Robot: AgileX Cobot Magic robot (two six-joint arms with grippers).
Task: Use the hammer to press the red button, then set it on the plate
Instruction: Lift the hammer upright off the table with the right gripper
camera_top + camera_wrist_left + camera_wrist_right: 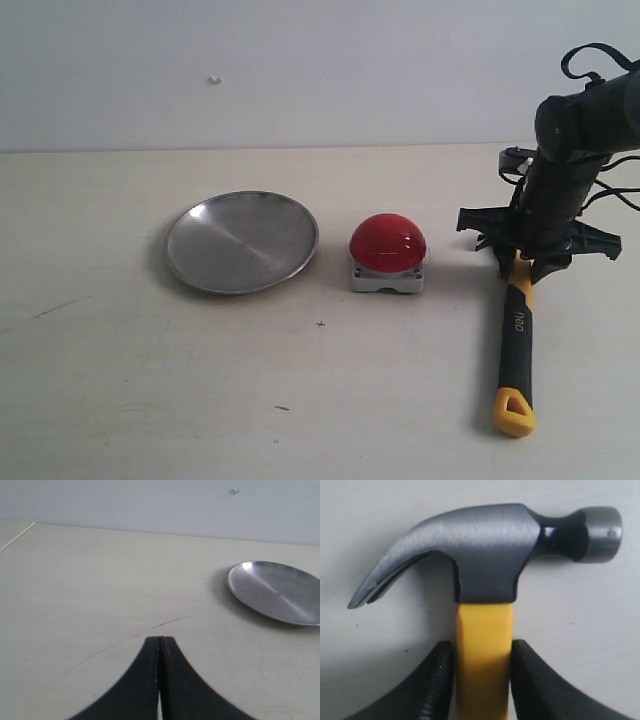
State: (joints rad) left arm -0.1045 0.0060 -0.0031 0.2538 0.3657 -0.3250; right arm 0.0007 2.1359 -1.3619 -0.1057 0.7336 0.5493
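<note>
The hammer [519, 340] lies on the table at the right, its yellow looped end toward the front. Its dark claw head [490, 555] fills the right wrist view. My right gripper [522, 268] comes down over the handle just below the head. There my right gripper [482, 647] has a finger pressed against each side of the yellow neck. The red button [387, 242] sits on its grey base at the table's middle, left of the hammer. The silver plate [242, 240] lies left of the button. My left gripper [161, 639] is shut on nothing, with the plate [275, 590] some way off.
The pale table [300, 400] has faint scratches and small dark specks. A plain white wall [300, 70] runs along the back. The left arm is outside the exterior view.
</note>
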